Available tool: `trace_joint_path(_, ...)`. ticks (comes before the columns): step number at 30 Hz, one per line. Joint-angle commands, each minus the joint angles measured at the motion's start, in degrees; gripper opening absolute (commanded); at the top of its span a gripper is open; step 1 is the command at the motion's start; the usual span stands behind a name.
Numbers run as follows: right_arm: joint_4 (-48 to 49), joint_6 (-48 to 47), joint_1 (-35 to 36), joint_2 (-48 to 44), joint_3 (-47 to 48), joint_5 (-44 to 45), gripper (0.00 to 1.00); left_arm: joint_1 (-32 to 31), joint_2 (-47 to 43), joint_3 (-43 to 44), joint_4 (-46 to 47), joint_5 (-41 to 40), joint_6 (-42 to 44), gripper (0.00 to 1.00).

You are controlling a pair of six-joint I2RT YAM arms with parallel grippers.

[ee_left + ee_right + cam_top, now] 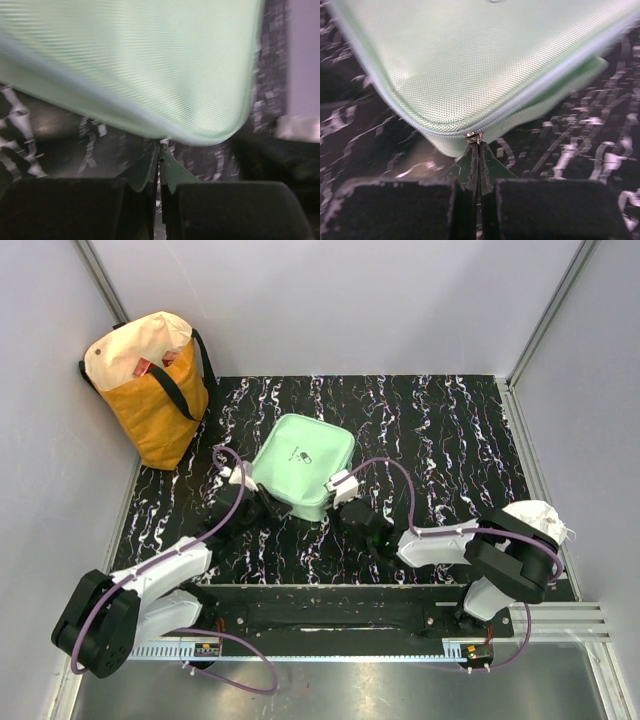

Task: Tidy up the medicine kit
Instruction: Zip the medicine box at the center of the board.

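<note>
Only the overhead view gives you the whole layout: the medicine kit (300,465) lies closed, lid up, in the middle of the black marbled counter (450,440), and a yellow-and-cream tote bag (150,390) stands in the far left corner. The wrist views add what is too small to see from above. The right one shows the zip pull (473,137) on the kit's curved near corner. The left one is blurred and shows only the kit's rounded edge above the fingertips.

Your left arm (160,575) reaches forward to the kit's near left side, and your right arm (450,540) bends in low from the right to its near corner.

Your right gripper (474,147) is closed, pinching the zip pull. Your left gripper (159,150) is closed too, its tips against the kit's edge. You cannot tell whether it pinches any fabric.
</note>
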Motion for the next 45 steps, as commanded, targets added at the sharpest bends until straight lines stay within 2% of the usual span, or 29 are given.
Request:
trace_joint_path(1, 4.25, -5.23, -5.63, -2.55, 0.94, 9.84, 0.00, 0.56, 0.31, -1.79, -12.40, -2.70, 11.18, 0.00)
trace_joint_path(7, 2.41, -8.14, -6.94, -2.18, 3.14, 0.44, 0.00, 0.56, 0.85, -1.88, -12.32, -0.24, 13.03, 0.00)
trace_joint_path(10, 1.10, -7.70, -6.94, -4.21, 2.17, -4.48, 0.00, 0.56, -6.68, -3.63, -8.37, 3.54, 11.55, 0.02)
trace_joint_path(11, -0.39, -7.09, -6.94, -4.65, 2.26, -6.14, 0.00, 0.56, -9.76, -3.38, -8.01, 4.07, 11.01, 0.14)
trace_joint_path(14, -2.16, -4.54, -6.07, -6.41, 0.60, -8.97, 0.00, 0.56, -17.16, 2.84, -11.95, 1.80, 12.67, 0.35)
trace_joint_path(16, -1.55, -4.62, -3.97, -6.94, -0.55, -8.80, 0.00, 0.65, -16.83, 8.99, -14.68, -0.48, 15.92, 0.58)
trace_joint_path(17, -1.63, -4.54, -3.17, -7.03, -0.99, -8.71, 0.00, 0.91, -15.00, 12.58, -15.47, -1.45, 18.11, 0.62)
trace_joint_path(20, 0.03, -2.70, -1.41, -8.34, -3.18, -8.54, 0.00, 2.40, -4.91, 22.78, -15.31, -2.17, 22.33, 0.70)
trace_joint_path(22, -0.22, -1.12, -0.88, -9.40, -4.06, -8.18, 0.00, 4.50, 4.92, 29.63, -13.81, 0.02, 22.87, 0.73)
trace_joint_path(25, 0.82, 0.64, -0.62, -10.71, -6.00, -8.01, 0.00, 6.01, 19.60, 42.45, -11.26, 4.86, 24.36, 0.74)
trace_joint_path(28, 1.18, 1.09, -0.62, -10.81, -6.44, -8.01, 0.00, 6.01, 36.04, 58.88, -14.67, 12.06, 26.12, 0.70)
trace_joint_path(30, 1.62, 0.91, -0.62, -10.19, -6.35, -8.09, 0.00, 5.14, 44.39, 66.46, -14.60, 14.97, 27.00, 0.69)
trace_joint_path(36, 2.67, -0.32, -0.53, -8.70, -4.95, -8.88, 0.00, 2.50, 63.48, 90.80, -29.69, 15.33, 35.78, 0.70)
trace_joint_path(40, 3.47, -0.84, -0.62, -7.82, -5.03, -9.06, 0.00, 1.70, 75.96, 106.63, -41.91, 19.71, 40.18, 0.69)
trace_joint_path(43, 3.29, -1.11, -0.62, -7.55, -5.04, -8.63, 0.00, 1.44, 80.72, 111.14, -50.35, 20.06, 43.43, 0.64)
trace_joint_path(45, 2.85, -0.93, -0.70, -7.64, -4.94, -7.31, 0.00, 0.56, 83.79, 115.68, -56.48, 18.06, 46.59, 0.55)
